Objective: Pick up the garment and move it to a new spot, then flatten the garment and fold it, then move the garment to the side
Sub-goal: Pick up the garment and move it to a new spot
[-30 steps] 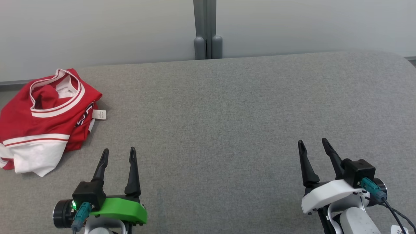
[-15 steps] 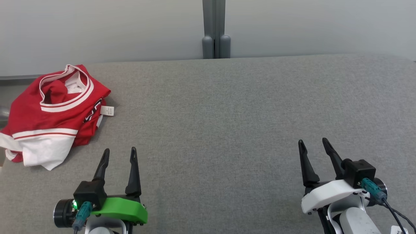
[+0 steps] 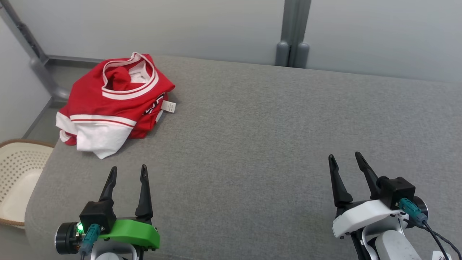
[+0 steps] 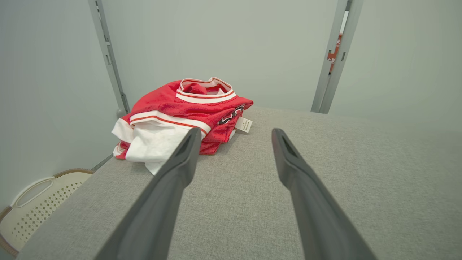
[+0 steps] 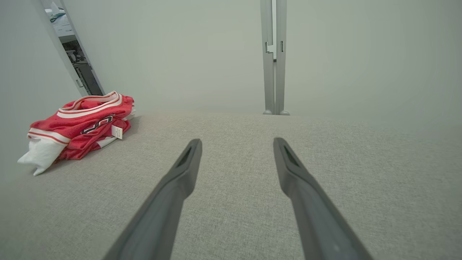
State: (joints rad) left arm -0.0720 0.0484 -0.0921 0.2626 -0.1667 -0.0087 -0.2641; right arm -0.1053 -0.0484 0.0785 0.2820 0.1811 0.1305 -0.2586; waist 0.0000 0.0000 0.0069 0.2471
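Note:
A red and white garment lies bunched in a heap at the far left corner of the grey padded table, a small white tag sticking out at its right side. It also appears ahead and slightly left of the fingers as the garment in the left wrist view, and at the far left as the garment in the right wrist view. My left gripper hovers open near the table's front left, short of the heap. My right gripper stands open at the front right, far from the cloth. Both hold nothing.
A cream perforated basket sits on the floor beyond the table's left edge; it shows too as the basket in the left wrist view. Grey partition walls with a post close off the back. A slanted grey bar stands at the far left.
The head camera has turned left, so the whole picture shifted right and the basket came into view. Garment has kept its place; both grippers have shifted a little and stayed open.

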